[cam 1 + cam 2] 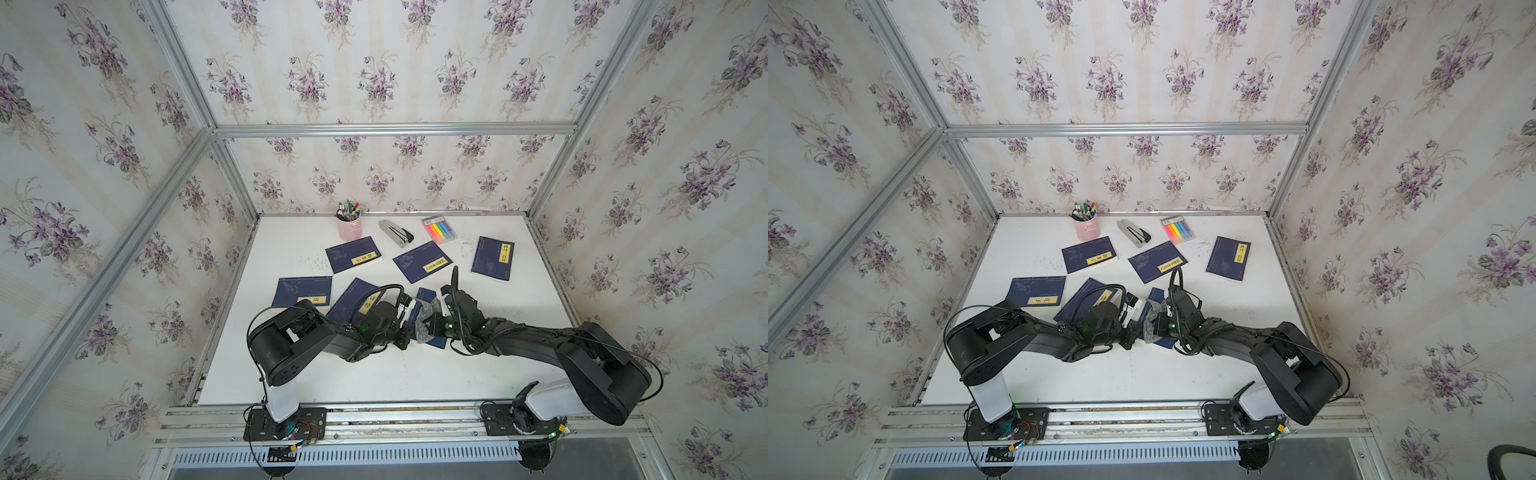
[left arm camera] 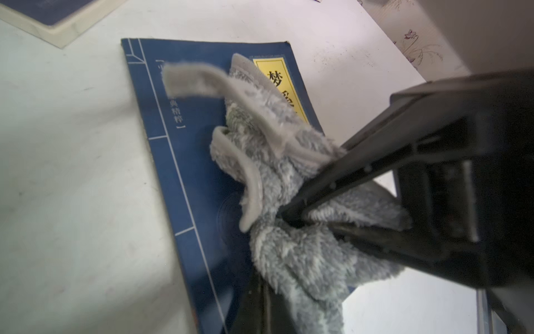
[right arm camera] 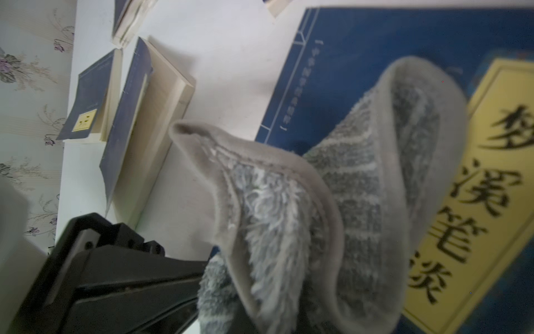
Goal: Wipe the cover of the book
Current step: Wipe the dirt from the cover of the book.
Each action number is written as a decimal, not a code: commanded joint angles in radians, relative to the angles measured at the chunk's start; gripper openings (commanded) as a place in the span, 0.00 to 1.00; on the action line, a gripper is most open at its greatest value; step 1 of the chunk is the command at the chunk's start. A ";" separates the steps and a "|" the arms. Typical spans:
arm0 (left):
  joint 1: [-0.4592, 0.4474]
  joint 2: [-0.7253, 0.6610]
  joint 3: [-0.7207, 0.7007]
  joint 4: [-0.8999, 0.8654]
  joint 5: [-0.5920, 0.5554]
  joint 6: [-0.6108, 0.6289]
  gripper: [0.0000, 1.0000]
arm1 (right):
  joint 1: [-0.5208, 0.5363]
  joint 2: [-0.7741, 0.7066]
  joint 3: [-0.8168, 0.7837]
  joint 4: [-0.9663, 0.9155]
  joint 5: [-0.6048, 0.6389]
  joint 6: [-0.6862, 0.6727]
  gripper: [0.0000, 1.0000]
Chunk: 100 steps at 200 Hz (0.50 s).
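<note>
Both arms reached in over mid-table (image 1: 374, 374), nose to nose above the book (image 2: 185, 162). It lay flat, blue cover up, near the front centre, with five other books (image 1: 353, 254) scattered around it. The right gripper (image 2: 289, 217) had its fingers clamped on the cloth (image 2: 289, 260), a fluffy grey bundle crumpled on the cover and spilling over part of the yellow label (image 3: 476, 202). The left gripper (image 3: 187, 282) sat opposite, fingers pinched together on nothing, tips just beside the cloth at the book's edge. Whether they pressed the cover, I couldn't tell. At the back stood a pen cup (image 1: 349, 228), a stapler (image 1: 395, 232) and a highlighter pack (image 1: 439, 228), well apart from the action.
</note>
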State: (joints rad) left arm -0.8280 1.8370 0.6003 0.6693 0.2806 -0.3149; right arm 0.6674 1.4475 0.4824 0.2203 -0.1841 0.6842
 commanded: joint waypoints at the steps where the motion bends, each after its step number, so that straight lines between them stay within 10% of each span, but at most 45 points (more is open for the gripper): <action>1: 0.001 0.025 -0.012 -0.351 -0.080 0.002 0.00 | 0.000 0.003 -0.020 -0.042 0.017 0.026 0.00; 100: 0.001 0.037 0.005 -0.363 -0.083 0.004 0.00 | -0.251 -0.276 -0.100 -0.286 0.049 -0.031 0.00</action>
State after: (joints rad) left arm -0.8280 1.8435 0.6159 0.6548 0.2794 -0.3145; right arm 0.4377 1.1988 0.3748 0.0120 -0.1482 0.6800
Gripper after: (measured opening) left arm 0.049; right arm 0.082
